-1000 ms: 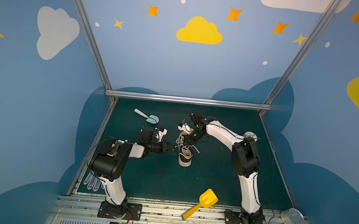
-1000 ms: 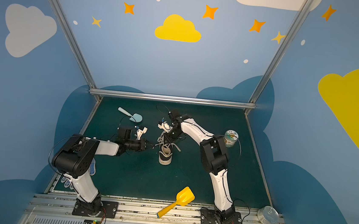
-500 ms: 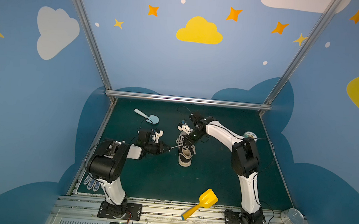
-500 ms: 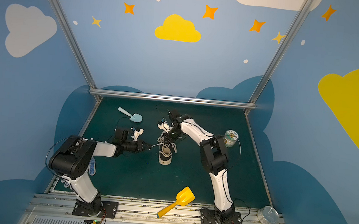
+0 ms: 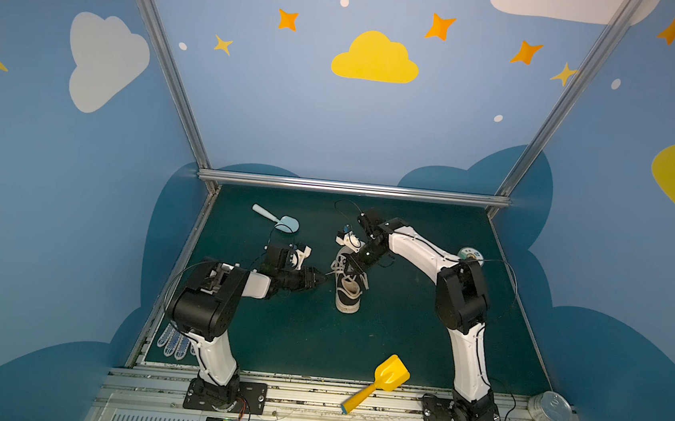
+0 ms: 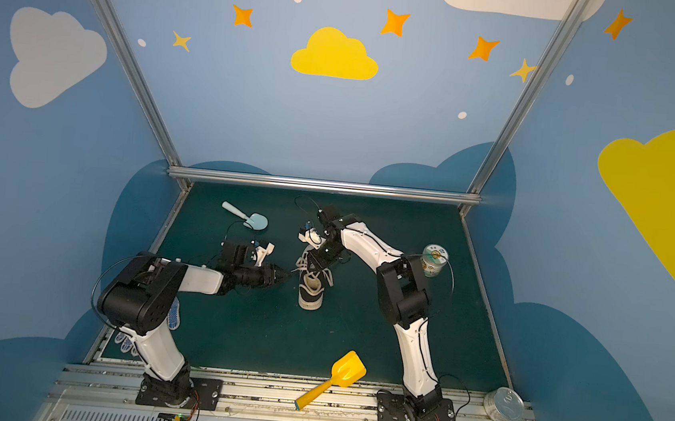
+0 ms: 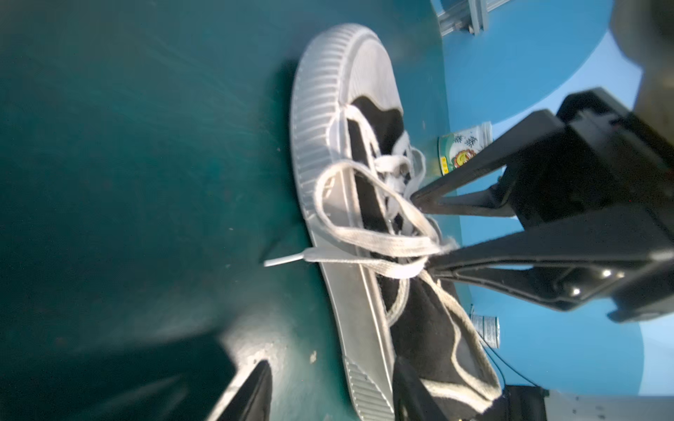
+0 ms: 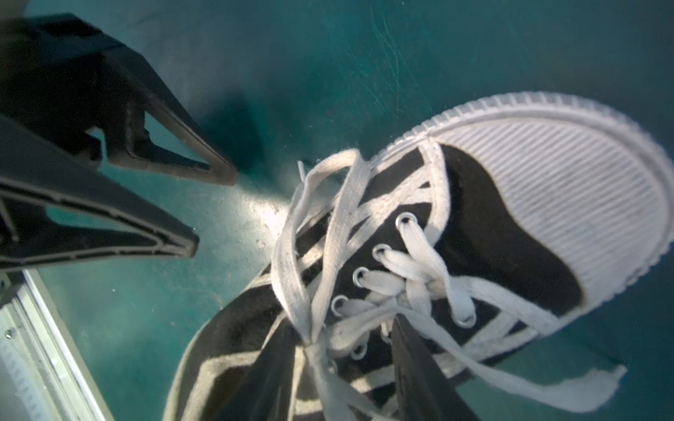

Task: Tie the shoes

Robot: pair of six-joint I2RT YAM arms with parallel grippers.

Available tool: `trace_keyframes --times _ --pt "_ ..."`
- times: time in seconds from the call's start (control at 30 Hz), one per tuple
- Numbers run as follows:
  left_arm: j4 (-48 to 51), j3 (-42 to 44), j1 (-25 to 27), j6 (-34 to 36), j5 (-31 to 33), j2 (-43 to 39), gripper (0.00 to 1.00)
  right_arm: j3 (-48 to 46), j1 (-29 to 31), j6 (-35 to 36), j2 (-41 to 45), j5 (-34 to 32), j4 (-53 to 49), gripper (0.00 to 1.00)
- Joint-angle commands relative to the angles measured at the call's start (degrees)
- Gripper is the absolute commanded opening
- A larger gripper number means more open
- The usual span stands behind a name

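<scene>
Top views both show the black sneaker (image 5: 347, 297) at frame centre on the worktop (image 5: 274, 339), toe toward the top edge, laces (image 5: 337, 266) just right of the spread, empty left pincer (image 5: 320, 278); right pincer (image 5: 354, 265), also spread, straddles the lace crossing.

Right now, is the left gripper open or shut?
Open: the left gripper has its jaws apart with mat and the white sole showing between them, nothing held, beside the shoe.
</scene>
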State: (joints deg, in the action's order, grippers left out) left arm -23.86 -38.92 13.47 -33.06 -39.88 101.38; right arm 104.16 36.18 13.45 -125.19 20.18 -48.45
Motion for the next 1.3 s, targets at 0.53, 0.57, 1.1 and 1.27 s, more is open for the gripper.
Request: trace_keyframes --times 0.53,0.57,1.1,1.27 --pt "9.0 4.9 -2.8 29.4 32.8 -41.4 1.00 -22.6 -12.6 -13.0 29.2 0.9 17.5 0.87" --pt "7.3 6.5 -2.8 31.6 36.0 -43.1 1.00 -26.1 -14.2 -14.7 31.5 -0.3 20.7 0.87" --pt "-5.3 20.0 -9.9 38.5 45.1 -42.7 1.00 -65.1 -29.4 -19.3 51.8 -20.0 56.4 0.87" --pt "-19.6 22.5 -12.0 34.6 44.6 -31.4 1.00 -69.3 -32.8 -17.3 53.5 -21.3 58.4 0.88"
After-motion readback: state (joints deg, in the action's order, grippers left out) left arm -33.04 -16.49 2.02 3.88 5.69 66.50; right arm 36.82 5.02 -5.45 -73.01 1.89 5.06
